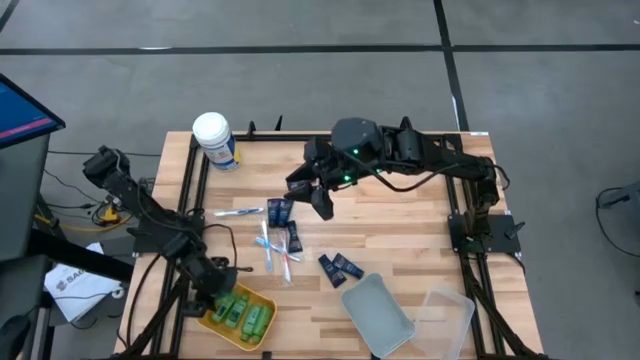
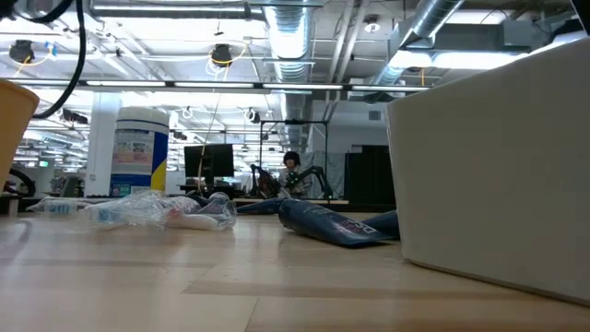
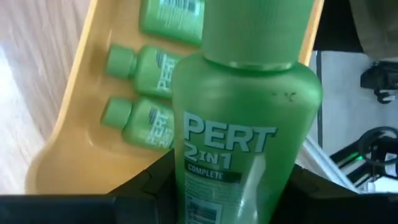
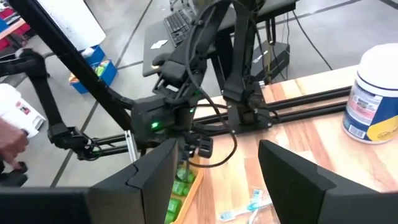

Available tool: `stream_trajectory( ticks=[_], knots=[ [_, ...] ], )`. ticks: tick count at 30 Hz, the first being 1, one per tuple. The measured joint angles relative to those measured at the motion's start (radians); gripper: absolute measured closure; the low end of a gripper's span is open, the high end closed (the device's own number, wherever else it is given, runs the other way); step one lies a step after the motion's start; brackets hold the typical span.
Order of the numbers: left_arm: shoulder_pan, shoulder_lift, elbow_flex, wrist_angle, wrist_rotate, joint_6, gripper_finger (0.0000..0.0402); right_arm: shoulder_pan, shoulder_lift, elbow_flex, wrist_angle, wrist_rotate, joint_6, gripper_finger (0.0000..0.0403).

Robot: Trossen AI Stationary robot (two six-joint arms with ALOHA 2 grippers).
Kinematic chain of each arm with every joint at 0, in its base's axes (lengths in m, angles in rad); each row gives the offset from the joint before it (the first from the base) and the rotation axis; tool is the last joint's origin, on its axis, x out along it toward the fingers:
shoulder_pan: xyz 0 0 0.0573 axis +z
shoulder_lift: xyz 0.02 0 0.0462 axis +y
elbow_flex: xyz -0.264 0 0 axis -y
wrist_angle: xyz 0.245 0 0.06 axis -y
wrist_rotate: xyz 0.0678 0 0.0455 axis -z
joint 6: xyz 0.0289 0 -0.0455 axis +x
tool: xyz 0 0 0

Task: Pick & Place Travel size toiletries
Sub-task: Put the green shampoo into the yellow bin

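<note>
A wooden table [image 1: 400,240] seen from above, with two dark robot arms. The left gripper [image 1: 217,283] hangs just over a yellow tray [image 1: 262,333] at the table's near left corner. Its jaws stand partly apart and clamp a bright green bottle [image 3: 242,143] between them; in the left wrist view the bottle fills the gap between the two dark fingers [image 3: 143,186], cap pointing away from the wrist. Just beyond the jaws, three more green bottles [image 3: 146,62] lie side by side in the tray. The right gripper [image 1: 312,195] hovers above the middle of the table with its jaws open and nothing between them; the right wrist view shows a clear gap between its two fingers [image 4: 155,177]. Just beside and below those open jaws lie dark navy flat tubes [image 1: 281,212], and a little farther toward the table's near edge thin toothbrush sticks [image 1: 272,247] lie crossed in a loose pile, with one more stick [image 1: 238,212] off to the side. Two further navy tubes [image 1: 340,268] lie near a clear container [image 1: 380,315] and its lid [image 1: 445,318]. A white-lidded canister [image 1: 214,139] stands at the far left corner, well apart from both grippers.
</note>
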Motion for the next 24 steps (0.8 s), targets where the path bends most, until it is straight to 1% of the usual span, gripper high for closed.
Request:
stream_trajectory(
  ticks=[7,11,18,24],
  knots=[
    [0.0,0.052,0.067,0.024,-0.043,0.006,0.0238,-0.016,0.0,0.0,-0.022,-0.006,-0.034,0.0187],
    [0.0,0.108,0.084,0.06,-0.044,0.006,0.0238,-0.018,0.0,0.0,-0.061,-0.006,-0.068,0.0187],
    [0.005,0.228,0.131,0.073,-0.043,0.01,0.0238,-0.032,0.0,0.0,-0.147,-0.006,-0.116,0.0187],
    [0.005,0.259,0.13,0.065,-0.03,0.008,0.0238,-0.05,0.0,0.0,-0.196,-0.007,-0.157,0.0187]
  ],
)
